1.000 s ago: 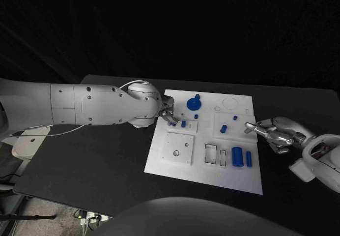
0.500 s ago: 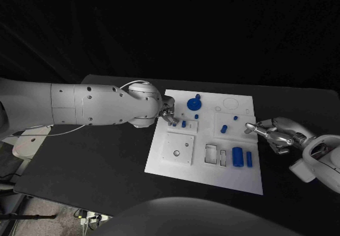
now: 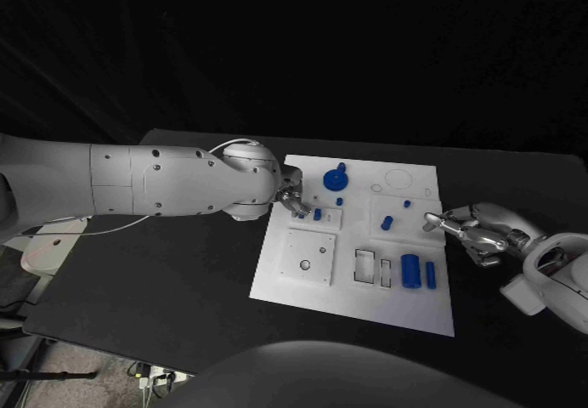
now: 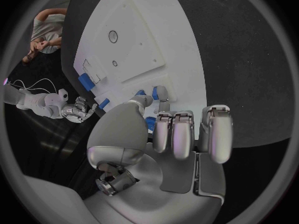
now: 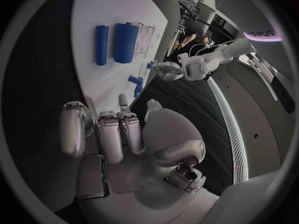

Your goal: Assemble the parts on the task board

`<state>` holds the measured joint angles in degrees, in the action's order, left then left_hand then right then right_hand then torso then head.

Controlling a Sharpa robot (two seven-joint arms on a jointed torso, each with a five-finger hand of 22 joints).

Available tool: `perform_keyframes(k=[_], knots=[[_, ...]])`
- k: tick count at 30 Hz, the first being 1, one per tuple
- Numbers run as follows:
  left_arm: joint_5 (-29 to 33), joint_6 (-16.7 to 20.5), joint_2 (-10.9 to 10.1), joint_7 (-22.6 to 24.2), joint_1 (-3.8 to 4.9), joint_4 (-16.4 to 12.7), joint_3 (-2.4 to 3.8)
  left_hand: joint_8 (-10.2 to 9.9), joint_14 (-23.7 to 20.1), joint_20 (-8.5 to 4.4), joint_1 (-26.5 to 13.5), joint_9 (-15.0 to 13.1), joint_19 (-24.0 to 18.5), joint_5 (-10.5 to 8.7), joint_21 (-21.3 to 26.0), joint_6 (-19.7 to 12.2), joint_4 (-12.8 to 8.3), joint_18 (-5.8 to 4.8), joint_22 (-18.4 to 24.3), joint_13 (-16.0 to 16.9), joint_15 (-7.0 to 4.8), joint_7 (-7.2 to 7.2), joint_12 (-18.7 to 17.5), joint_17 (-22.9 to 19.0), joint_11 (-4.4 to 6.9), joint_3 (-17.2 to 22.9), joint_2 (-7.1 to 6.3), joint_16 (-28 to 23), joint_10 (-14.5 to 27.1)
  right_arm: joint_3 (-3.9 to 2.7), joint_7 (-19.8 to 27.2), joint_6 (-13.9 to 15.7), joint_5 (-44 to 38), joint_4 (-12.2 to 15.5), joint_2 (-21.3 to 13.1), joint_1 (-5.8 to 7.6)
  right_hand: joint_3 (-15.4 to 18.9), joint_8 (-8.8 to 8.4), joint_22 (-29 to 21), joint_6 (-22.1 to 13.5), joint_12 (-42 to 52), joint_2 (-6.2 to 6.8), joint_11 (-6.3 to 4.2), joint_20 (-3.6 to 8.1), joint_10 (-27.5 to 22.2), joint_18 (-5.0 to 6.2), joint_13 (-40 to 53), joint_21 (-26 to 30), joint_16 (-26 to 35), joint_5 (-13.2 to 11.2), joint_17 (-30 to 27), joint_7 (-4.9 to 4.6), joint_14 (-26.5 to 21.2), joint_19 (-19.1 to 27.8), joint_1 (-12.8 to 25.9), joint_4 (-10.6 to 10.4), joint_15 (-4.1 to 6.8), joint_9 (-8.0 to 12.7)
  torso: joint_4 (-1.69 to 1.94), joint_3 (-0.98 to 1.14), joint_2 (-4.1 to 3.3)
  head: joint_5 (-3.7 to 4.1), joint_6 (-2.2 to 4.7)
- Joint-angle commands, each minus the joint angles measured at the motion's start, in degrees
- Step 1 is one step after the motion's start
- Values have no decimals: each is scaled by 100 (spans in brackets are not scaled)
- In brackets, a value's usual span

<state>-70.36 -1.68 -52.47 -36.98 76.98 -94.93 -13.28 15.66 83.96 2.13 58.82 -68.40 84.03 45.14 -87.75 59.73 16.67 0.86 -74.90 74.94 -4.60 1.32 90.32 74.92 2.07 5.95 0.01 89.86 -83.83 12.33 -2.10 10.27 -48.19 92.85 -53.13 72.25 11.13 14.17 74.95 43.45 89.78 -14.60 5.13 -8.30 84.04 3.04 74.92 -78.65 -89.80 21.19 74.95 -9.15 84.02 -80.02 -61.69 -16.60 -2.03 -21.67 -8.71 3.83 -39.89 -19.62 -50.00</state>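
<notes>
Head view: left hand (image 3: 291,202) at the task board's (image 3: 355,293) left edge, fingers shut above a small blue part (image 3: 318,214), not touching it. Next: press it straight into its slot. Right hand (image 3: 472,231) hovers at the right edge, fingers loosely curled, holding nothing. Board is white, mid-table (image 3: 160,280).

The head camera looked steeply down from above on the task board (image 3: 355,293) and black table (image 3: 172,280); each wrist camera sat close behind its own hand, facing along the fingers; all three shared the board's surface.
</notes>
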Motion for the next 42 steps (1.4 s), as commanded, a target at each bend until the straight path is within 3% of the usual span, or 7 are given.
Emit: perform_keyframes(k=[1,15,22,24,27,34,42], knots=[[-80,127,-28,34,1,-49,3,38,604,-44,-169,-15,454,-316,21,-51,12,-26,-1429,1506,-17,11,-32,1508,15,-27,0,14,-617,1,31,-80,-12,0,-3,-6,9,-6,1051,-20,22,-11,1,10,596,40,1508,38,-20,21,1505,-10,598,42,-61,12,15,8,0,-5,-5,12,0],[215,873,-482,329,597,-507,79,70,604,-28,-518,-59,504,-2209,-61,-121,4,-46,-1456,1506,-2,41,-32,1508,-11,-364,-111,14,-617,1,118,19,-12,5,-18,-8,24,-1,1058,-11,22,2,2,9,596,35,1508,20,-20,9,1505,-10,598,25,-54,2,14,8,-22,-8,-13,51,0],[545,2135,-564,1919,902,-525,48,-592,604,56,1778,786,279,-2369,280,-703,-731,36,-1347,1353,180,289,-325,1508,-239,288,-304,14,-342,2,202,85,-10,65,-44,-8,65,10,1069,7,22,15,-2,9,596,27,1508,-6,-20,-16,1505,-6,598,-1,-14,-14,16,10,-50,-10,-35,104,0],[429,2245,-460,2331,910,-447,30,-810,604,153,2447,1153,-2,-3346,661,-844,-810,114,-1228,394,327,468,-2151,1508,-364,762,-348,14,1300,2,213,89,-10,81,-54,-8,71,11,1072,9,22,18,-3,9,596,25,1508,-13,-20,-19,1505,-5,598,-7,-8,-15,16,11,-59,-12,-54,119,0],[-161,2185,-266,2557,826,-340,16,-1193,-751,331,2811,1779,-444,-3450,1224,-1085,-576,205,-1049,-1588,607,693,-5644,666,-711,1304,-746,-1801,4339,1,226,91,-9,101,-66,-7,75,11,1073,10,22,20,-4,9,596,24,1508,-16,-20,-21,1505,-5,598,-10,-4,-15,17,11,-66,-18,-80,144,0],[-1964,1616,183,2585,473,-49,7,-1219,-74,109,2826,3884,170,-3421,591,-747,-32,124,-1217,-4430,165,350,-7306,-5,-391,1288,-1313,-2013,3618,1,288,115,-10,167,-116,-6,80,12,1075,10,22,22,-5,10,596,23,1508,-21,-20,-22,1505,-4,598,-14,-1,-14,17,12,-112,-43,-156,220,0],[-2537,1257,399,2577,267,139,7,-1172,-93,78,2864,4605,224,-3443,584,-419,-43,112,-1225,-5441,123,243,-7660,-548,-352,961,-1237,-2371,3446,1,399,198,-14,239,-187,-2,86,13,1080,12,22,26,-6,10,596,19,1508,-35,-20,-22,1505,-3,598,-27,3,-13,18,12,-145,-38,-210,238,0]])
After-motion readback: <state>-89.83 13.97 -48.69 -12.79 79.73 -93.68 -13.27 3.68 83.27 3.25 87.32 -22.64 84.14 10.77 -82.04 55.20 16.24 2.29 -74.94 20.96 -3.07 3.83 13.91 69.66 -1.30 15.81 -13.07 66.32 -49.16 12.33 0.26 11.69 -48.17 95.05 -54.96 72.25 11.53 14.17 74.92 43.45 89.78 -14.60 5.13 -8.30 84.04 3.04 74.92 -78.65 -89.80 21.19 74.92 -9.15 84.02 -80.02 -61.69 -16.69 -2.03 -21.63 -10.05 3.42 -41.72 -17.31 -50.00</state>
